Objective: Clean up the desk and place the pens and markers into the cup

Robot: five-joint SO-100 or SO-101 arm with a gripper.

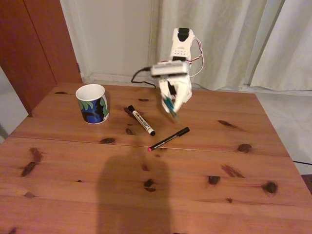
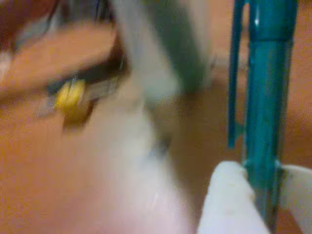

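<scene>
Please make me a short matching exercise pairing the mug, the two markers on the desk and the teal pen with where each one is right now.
Things:
1. cup
2. white-barrelled marker
3. thin black pen
4. teal-green pen

Places:
A. clamped in the gripper, lifted off the desk
B. lying nearest the fixed camera, red tip toward it
C. standing at the left in the fixed view
D. lying between the cup and the black pen

Pairs: 1-C, 2-D, 3-B, 4-A
</scene>
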